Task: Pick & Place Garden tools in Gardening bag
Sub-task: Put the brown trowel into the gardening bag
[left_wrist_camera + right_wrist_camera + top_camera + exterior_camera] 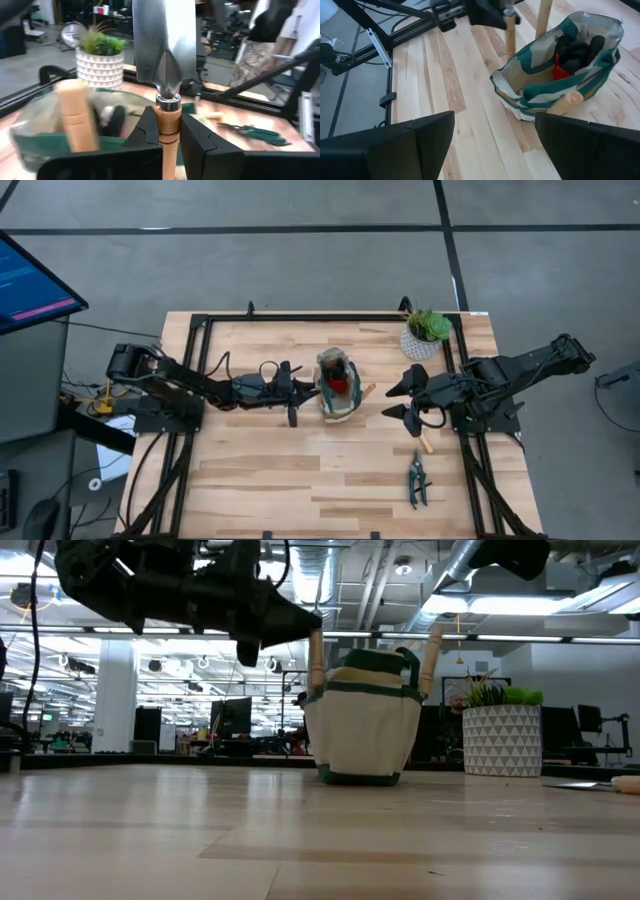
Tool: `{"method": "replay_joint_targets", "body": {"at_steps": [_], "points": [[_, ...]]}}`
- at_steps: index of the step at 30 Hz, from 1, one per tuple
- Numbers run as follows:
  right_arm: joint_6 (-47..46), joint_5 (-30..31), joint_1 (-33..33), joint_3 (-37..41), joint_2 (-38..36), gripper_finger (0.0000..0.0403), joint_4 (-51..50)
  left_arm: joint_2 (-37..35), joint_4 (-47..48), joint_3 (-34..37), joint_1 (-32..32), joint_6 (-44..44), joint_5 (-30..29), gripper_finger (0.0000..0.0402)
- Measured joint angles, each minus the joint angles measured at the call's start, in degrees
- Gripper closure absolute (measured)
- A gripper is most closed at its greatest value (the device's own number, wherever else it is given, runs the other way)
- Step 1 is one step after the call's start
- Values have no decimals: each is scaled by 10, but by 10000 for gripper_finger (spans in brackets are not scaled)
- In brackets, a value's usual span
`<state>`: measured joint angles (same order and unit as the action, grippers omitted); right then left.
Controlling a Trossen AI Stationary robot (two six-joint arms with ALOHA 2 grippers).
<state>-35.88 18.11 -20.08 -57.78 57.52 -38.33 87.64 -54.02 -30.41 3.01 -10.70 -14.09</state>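
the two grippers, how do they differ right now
The left gripper has its fingers shut on a trowel by the wooden handle, beside the gardening bag; the right gripper has its fingers partly open and holds nothing. The left sits at the bag's side, the right stands off. Both are dark and two-fingered.

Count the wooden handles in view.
4 handles: one clamped in the left jaws beside the bag; one standing in it; one poking from its side; one on the table under the right arm. Others may be hidden.

no readable text, labels, brands or numbers, monitor (30, 285) screen lines too small to read
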Motion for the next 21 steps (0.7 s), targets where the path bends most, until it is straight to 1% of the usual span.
{"method": "replay_joint_targets", "body": {"at_steps": [13,21], "points": [[8,4,0,0,0,133,0,-9,-1,-1,-16,14,-6,391],[9,10,0,0,0,133,0,-9,0,-1,-9,-3,10,391]]}}
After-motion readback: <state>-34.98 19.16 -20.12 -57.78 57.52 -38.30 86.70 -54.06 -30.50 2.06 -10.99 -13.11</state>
